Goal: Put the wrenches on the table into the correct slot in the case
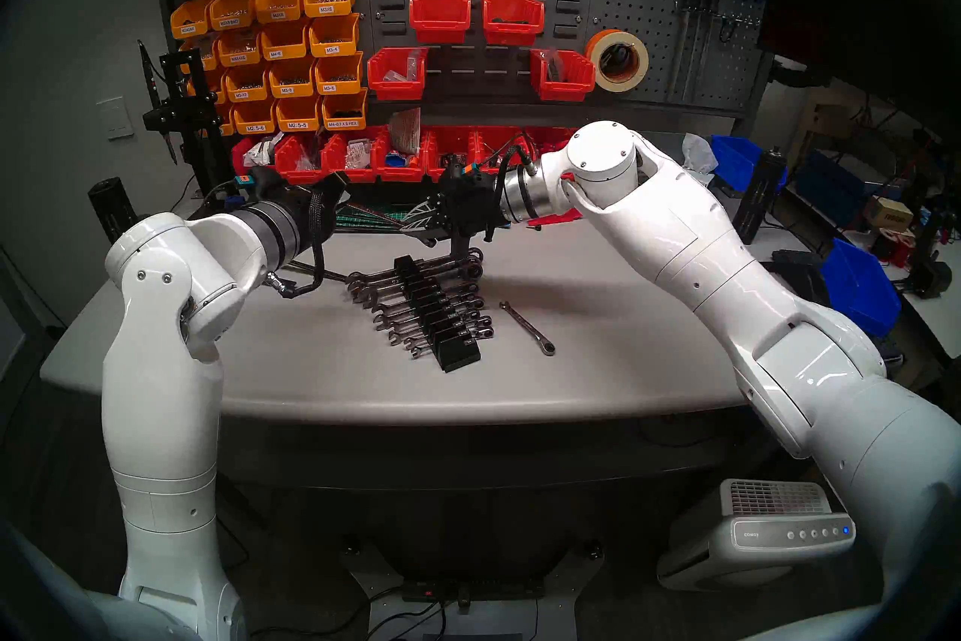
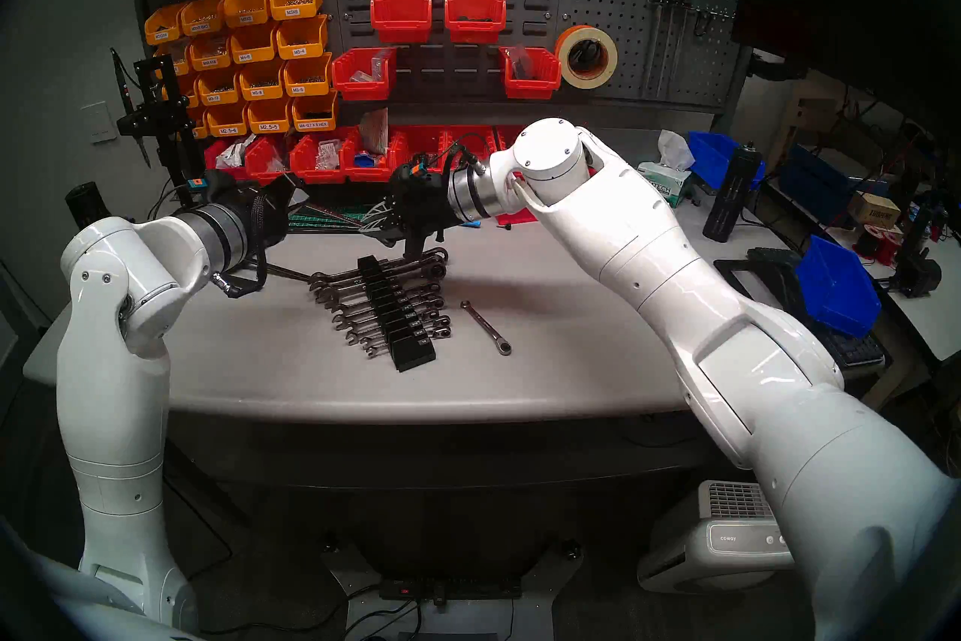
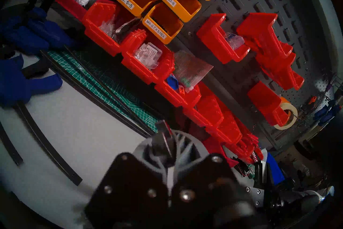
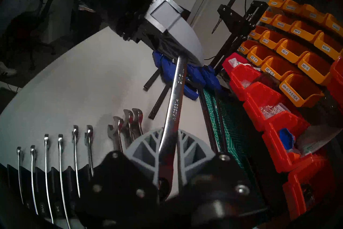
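A long chrome wrench (image 4: 176, 93) hangs in the air between my two grippers, above the far end of the case (image 1: 460, 356). Its ring end lies between the fingers of my right gripper (image 4: 167, 133), which flank it closely. Its far end sits in my left gripper (image 4: 182, 54), whose jaws are shut on it. In the left wrist view the left fingers (image 3: 148, 150) are pressed together. A shorter wrench (image 1: 528, 328) lies loose on the table (image 1: 598, 338), just right of the case. Several wrenches fill the case's slots.
Red bins (image 1: 353, 161) line the back of the table, with a green cutting mat (image 4: 220, 126) in front of them. Blue clamps (image 4: 194, 78) and thin black rods (image 4: 157, 104) lie behind the case. A black stand (image 1: 182, 114) rises at the back left.
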Controlling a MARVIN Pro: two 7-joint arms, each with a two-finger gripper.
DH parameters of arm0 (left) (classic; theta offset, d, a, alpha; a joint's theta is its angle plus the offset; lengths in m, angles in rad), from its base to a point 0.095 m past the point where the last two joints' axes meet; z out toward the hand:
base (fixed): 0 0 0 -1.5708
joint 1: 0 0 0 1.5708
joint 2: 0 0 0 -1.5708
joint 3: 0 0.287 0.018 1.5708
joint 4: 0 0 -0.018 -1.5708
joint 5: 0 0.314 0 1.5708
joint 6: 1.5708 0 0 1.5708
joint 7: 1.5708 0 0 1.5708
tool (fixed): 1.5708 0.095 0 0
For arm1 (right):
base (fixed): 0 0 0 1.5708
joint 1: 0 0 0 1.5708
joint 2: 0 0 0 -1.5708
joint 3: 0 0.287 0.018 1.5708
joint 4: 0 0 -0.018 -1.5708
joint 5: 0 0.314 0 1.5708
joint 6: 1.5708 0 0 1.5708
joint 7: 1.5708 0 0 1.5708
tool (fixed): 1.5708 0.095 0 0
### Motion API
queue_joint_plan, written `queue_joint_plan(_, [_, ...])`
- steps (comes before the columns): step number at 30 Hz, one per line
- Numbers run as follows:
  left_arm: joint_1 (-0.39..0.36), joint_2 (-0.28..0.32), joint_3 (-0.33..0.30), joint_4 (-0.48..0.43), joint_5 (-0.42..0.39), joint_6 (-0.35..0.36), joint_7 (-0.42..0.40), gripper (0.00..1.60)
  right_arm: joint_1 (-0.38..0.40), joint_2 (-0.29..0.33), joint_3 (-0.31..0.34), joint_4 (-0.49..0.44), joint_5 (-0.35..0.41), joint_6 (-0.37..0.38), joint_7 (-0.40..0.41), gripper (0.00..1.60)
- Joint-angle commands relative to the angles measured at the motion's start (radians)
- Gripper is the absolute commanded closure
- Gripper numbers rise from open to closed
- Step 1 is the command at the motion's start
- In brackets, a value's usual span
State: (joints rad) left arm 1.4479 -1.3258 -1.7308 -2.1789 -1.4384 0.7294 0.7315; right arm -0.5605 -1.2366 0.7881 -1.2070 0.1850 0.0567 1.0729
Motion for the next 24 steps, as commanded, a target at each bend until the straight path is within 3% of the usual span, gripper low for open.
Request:
queue_joint_plan(1, [-0.046,0.000,-0.027,-0.029,-0.018,-0.003,0.024,1.60,0.035,0.001,0.012,-0.022,-0.029,-0.059,-0.025,0.80])
queue_joint_plan(2, [-0.048,-0.001,-0.028,-0.030,-0.021,-0.002,0.030,1.60,0.037,0.000,0.010,-0.022,-0.037,-0.063,-0.025,0.53])
queue_joint_plan(3, [-0.048,0.000,-0.030,-0.031,-0.024,-0.002,0.033,1.60,0.041,0.000,0.005,-0.020,-0.046,-0.066,-0.023,0.48])
queue_joint_plan(6, [-0.051,-0.002,-0.033,-0.034,-0.034,0.001,0.046,1.60,0.039,-0.004,0.008,-0.017,-0.053,-0.076,-0.027,0.59])
queue_joint_plan(9, [-0.053,-0.003,-0.033,-0.038,-0.036,-0.002,0.061,1.60,0.033,-0.008,0.015,-0.017,-0.054,-0.076,-0.035,0.58])
queue_joint_plan(11, [-0.054,-0.003,-0.033,-0.041,-0.038,-0.003,0.068,1.60,0.028,-0.011,0.021,-0.019,-0.055,-0.080,-0.046,0.71])
queue_joint_plan(17, [-0.052,-0.008,-0.030,-0.055,-0.040,-0.007,0.107,1.60,-0.014,-0.027,0.062,-0.039,-0.039,-0.104,-0.123,0.58])
queue_joint_plan(19, [-0.054,-0.015,-0.032,-0.057,-0.044,-0.011,0.124,1.60,-0.027,-0.026,0.069,-0.043,-0.036,-0.114,-0.141,0.47])
queue_joint_plan(22, [-0.058,-0.017,-0.034,-0.059,-0.048,-0.012,0.137,1.60,-0.044,-0.020,0.080,-0.051,-0.028,-0.105,-0.162,0.70])
queue_joint_plan(24, [-0.059,-0.017,-0.032,-0.062,-0.048,-0.012,0.143,1.60,-0.052,-0.014,0.092,-0.061,-0.024,-0.098,-0.181,0.73])
